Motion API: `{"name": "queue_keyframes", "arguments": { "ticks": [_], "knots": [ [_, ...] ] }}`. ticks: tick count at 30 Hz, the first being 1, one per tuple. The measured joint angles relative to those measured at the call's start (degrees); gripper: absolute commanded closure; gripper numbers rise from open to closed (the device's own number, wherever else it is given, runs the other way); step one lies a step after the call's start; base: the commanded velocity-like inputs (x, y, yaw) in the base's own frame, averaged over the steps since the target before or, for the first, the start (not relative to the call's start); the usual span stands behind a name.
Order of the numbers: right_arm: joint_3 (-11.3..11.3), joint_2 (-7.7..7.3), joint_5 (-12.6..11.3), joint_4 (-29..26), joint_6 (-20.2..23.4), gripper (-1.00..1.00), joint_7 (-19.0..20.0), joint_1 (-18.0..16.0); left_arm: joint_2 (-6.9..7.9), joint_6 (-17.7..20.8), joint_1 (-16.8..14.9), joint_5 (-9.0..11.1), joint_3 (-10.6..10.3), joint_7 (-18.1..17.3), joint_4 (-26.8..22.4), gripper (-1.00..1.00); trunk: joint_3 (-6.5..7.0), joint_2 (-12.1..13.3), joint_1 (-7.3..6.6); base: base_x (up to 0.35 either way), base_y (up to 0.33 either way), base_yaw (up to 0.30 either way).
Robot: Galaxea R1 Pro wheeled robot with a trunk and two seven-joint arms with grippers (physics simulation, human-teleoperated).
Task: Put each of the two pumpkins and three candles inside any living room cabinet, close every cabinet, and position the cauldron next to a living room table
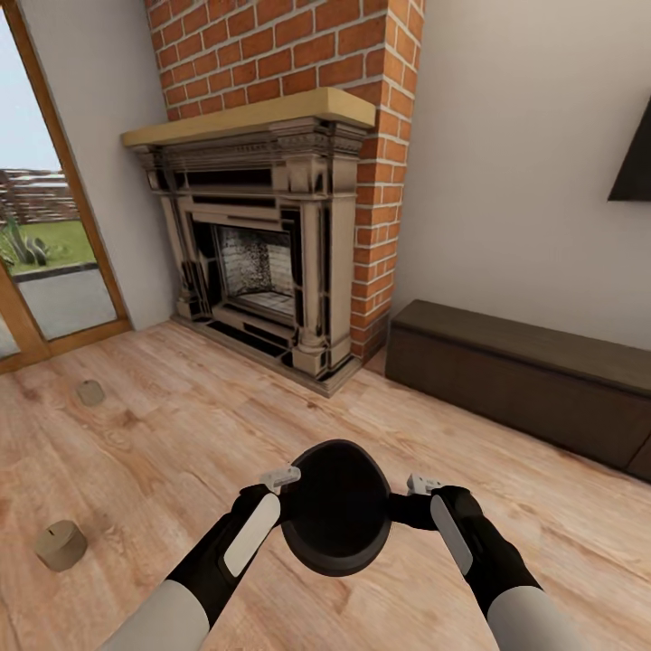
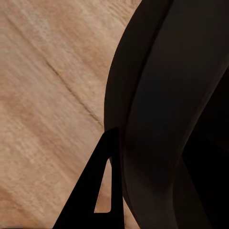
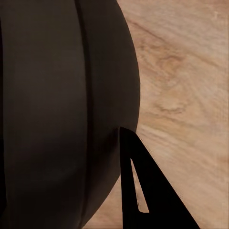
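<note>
Up front in the head view, the black cauldron (image 1: 336,506) hangs between both arms, above the wood-plank floor (image 1: 181,425), its wide mouth turned toward the camera. The left gripper (image 1: 282,476) meets its rim on one side and the right gripper (image 1: 418,485) on the other; the jaws look clamped on the rim, each with one finger outside the wall. In the left wrist view a dark finger (image 2: 98,191) lies against the cauldron (image 2: 162,119); in the right wrist view another finger (image 3: 145,191) sits against the pot's belly (image 3: 62,109).

Two beige candles stand on the floor to the left, well apart: one nearer (image 1: 61,545), one farther back (image 1: 89,392) toward the glass door (image 1: 45,244). Ahead stands the ornate fireplace (image 1: 262,253) under its brick chimney (image 1: 298,45). To its right, against the wall, runs the low dark-brown cabinet (image 1: 533,380), its fronts closed.
</note>
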Motion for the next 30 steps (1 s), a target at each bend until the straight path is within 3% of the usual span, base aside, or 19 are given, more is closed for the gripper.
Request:
{"name": "queue_keyframes", "arguments": {
  "ticks": [8, 21, 30],
  "knots": [
    [0.0, 0.00, 0.0, 0.0, 0.0, 1.00, 0.0, 0.0, 0.00, 0.0, 0.0, 0.0, 0.0, 0.0, 0.0, 1.00, 0.00, 0.0, 0.00, 0.000, -0.027, 0.265],
    [0.0, 0.01, 0.0, 0.0, 0.0, 1.00, 0.0, 0.0, 0.00, 0.0, 0.0, 0.0, 0.0, 0.0, 0.0, 1.00, 0.00, 0.0, 0.00, 0.000, -0.238, 0.265],
    [0.0, 0.00, 0.0, 0.0, 0.0, 1.00, 0.0, 0.0, 0.00, 0.0, 0.0, 0.0, 0.0, 0.0, 0.0, 1.00, 0.00, 0.0, 0.00, 0.000, -0.049, 0.265]
  ]
}}
